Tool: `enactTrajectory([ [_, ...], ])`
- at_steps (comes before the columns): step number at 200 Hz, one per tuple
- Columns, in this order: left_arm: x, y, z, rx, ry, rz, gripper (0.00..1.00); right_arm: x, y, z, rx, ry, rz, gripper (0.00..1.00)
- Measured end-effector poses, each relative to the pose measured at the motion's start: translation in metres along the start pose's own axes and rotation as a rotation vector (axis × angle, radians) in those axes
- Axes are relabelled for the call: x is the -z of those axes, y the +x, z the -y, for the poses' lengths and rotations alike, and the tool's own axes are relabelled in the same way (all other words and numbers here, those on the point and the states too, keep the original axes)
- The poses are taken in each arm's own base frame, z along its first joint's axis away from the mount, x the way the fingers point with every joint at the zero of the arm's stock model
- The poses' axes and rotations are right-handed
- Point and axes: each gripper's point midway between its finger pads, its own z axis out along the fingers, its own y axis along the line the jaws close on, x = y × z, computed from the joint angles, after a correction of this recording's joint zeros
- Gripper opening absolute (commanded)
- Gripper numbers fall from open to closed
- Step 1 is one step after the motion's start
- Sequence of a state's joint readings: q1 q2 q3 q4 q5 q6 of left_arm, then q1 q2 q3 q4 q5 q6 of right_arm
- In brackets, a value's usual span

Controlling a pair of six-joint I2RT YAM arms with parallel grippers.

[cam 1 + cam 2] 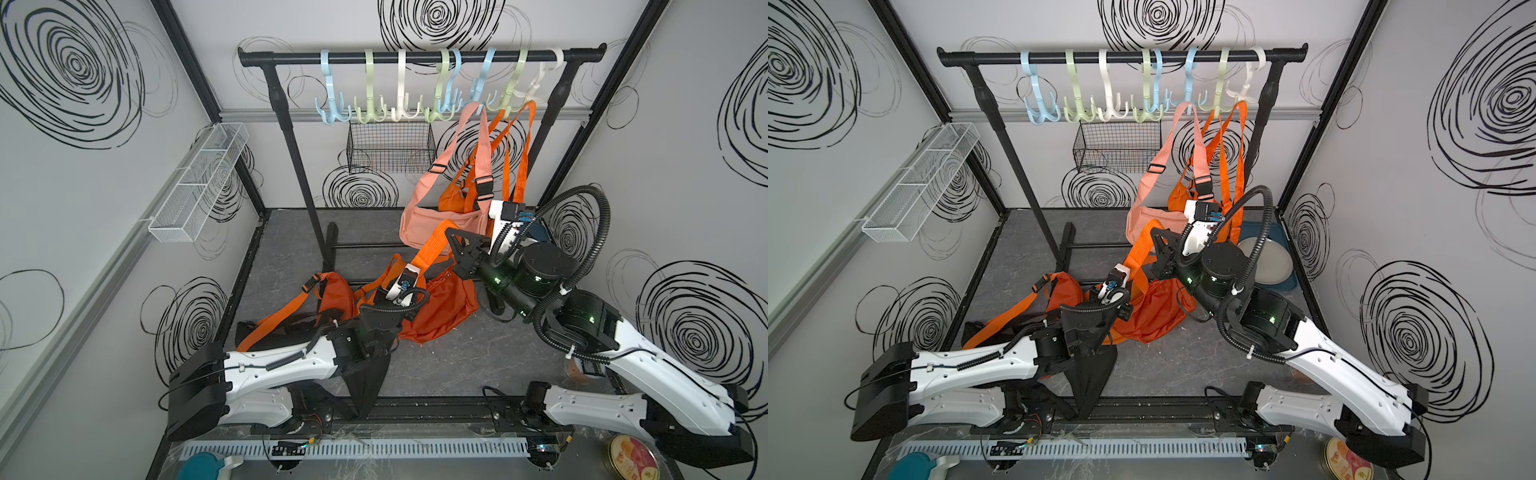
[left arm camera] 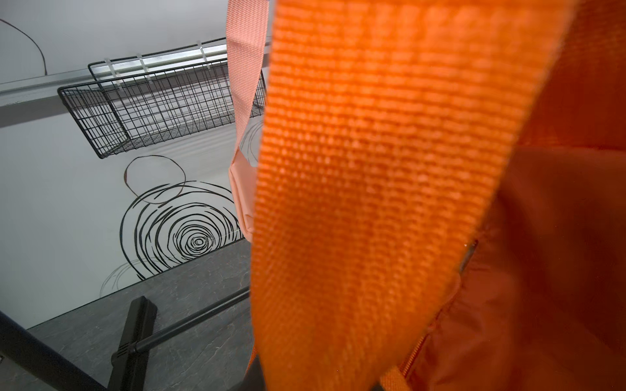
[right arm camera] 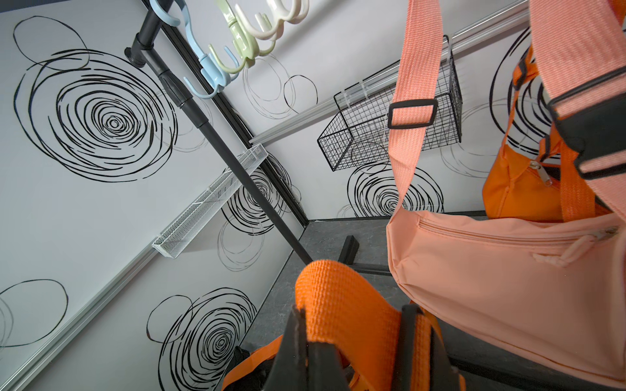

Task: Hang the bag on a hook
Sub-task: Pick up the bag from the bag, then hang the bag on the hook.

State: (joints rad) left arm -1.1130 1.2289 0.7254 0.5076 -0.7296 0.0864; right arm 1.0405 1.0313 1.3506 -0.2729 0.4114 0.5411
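Orange bag point(image 1: 444, 309) lies slumped on the bench point(image 1: 436, 365), centre. Its strap point(image 1: 430, 247) rises toward 12 o'clock, clamped tight in the right fingers point(image 3: 411, 335). Left fingers sit at the bag's 9 o'clock, hidden behind that strap; can't tell their grip.

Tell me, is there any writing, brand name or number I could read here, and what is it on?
No text in these pictures can be read.
Round tin: a picture and some print on the lid, too small and blurred to read.
Wall swirls: drawings, not writing.
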Motion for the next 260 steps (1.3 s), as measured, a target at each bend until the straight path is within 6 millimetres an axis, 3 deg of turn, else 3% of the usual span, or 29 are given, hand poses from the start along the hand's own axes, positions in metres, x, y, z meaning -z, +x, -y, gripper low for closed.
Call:
enactTrajectory([
  [33,0.004,-0.004,-0.001,-0.005,0.014,0.004,0.0,0.0,-0.001,0.002,0.009,0.01,0.006,0.0],
  [62,0.013,-0.017,-0.005,0.01,0.025,0.023,0.0,0.0,-0.009,0.004,0.03,0.028,0.043,0.0],
  [82,0.013,-0.039,-0.005,0.022,0.045,0.039,0.0,-0.001,-0.021,0.007,0.042,0.041,0.074,0.0],
  [112,0.003,-0.105,-0.005,0.065,0.074,0.096,0.0,-0.012,-0.063,0.007,0.041,0.04,0.143,0.0],
  [141,-0.013,-0.177,-0.025,0.141,0.076,0.185,0.0,-0.027,-0.11,0.001,0.057,0.018,0.219,0.0],
  [172,-0.028,-0.228,-0.034,0.166,0.093,0.235,0.0,-0.047,-0.157,-0.009,0.094,-0.023,0.279,0.0],
  [193,-0.043,-0.249,-0.03,0.175,0.129,0.25,0.0,-0.063,-0.186,-0.017,0.117,-0.063,0.31,0.0],
  [223,-0.074,-0.265,-0.026,0.185,0.171,0.246,0.0,-0.084,-0.22,-0.023,0.148,-0.115,0.348,0.0],
  [260,-0.105,-0.271,-0.014,0.183,0.223,0.222,0.0,-0.103,-0.231,-0.001,0.146,-0.13,0.335,0.0],
])
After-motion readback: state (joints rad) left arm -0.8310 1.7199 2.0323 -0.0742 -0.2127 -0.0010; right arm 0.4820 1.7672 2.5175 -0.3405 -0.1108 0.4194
